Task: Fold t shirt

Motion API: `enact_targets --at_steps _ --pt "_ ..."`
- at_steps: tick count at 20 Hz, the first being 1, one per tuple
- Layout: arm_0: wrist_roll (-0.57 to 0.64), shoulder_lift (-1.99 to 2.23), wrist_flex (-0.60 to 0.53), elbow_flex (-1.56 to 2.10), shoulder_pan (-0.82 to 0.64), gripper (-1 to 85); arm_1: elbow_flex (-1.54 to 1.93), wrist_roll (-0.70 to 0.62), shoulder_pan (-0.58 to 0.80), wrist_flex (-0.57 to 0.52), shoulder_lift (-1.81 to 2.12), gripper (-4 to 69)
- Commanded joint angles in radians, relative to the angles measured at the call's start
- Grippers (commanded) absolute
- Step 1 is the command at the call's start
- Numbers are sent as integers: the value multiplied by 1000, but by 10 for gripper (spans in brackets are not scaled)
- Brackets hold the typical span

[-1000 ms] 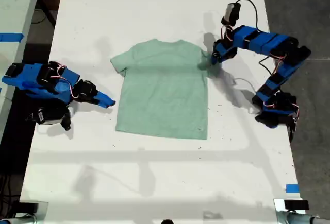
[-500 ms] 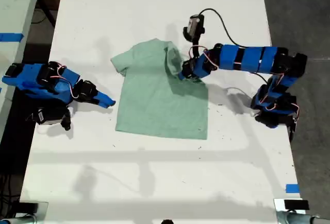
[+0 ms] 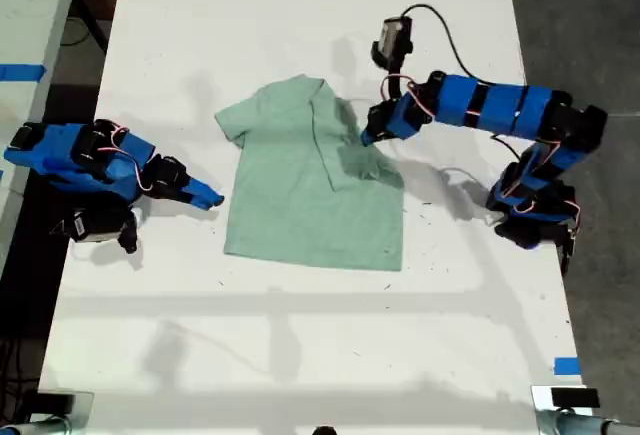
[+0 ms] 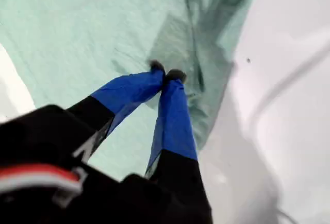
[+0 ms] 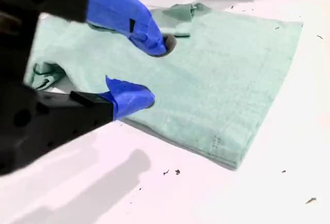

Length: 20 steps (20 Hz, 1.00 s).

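1. Exterior view: the t shirt lies flat on the white table, a little toward twelve o'clock from the table's middle. One second earlier its sleeve at the exterior view's right lay spread out; half a second earlier it had been dragged inward; now that sleeve is seen turned over onto the chest, leaving a slanted crease from the collar. My first gripper has been drawn back toward three o'clock and sits over the folded flap's outer edge. My second gripper has not moved and is parked at nine o'clock of the shirt, apart from it.

2. First wrist view: the tips of my first gripper are pressed together. Rumpled cloth lies right at them, but whether a pinch of it is held cannot be told.

3. Second wrist view: my second gripper is spread wide, with nothing between the jaws, and the shirt's near edge lies just beyond it.

4. Judgement: the first sleeve fold appears done, so the opposite sleeve is probably next.
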Motion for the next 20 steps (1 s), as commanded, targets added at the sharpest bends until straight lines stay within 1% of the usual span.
enact_targets --at_steps 1,4,6,7,8,9,10,11,12,16,20 --pt "6 8 -2 5 -23 126 279 8 34 -26 357 13" --pt "6 8 -2 5 -23 127 641 86 -9 -58 716 14" --pt "6 8 -2 5 -23 127 859 120 -43 -51 1031 14" --pt "6 8 -2 5 -23 127 965 121 -52 -31 1201 14" --pt "6 8 -2 5 -23 127 1066 115 -55 14 1387 14" --pt "6 8 -2 5 -23 127 1164 104 -51 100 1609 14" --pt "6 8 -2 5 -23 128 1210 95 -32 130 1621 14" --pt "6 8 -2 5 -23 128 1241 104 -25 112 1621 14" --pt "6 8 -2 5 -23 128 1241 120 -31 110 1621 14" --pt "6 8 -2 5 -23 128 1247 206 -43 170 1621 14" --pt "6 8 -2 5 -25 128 1246 216 -51 176 1621 14"
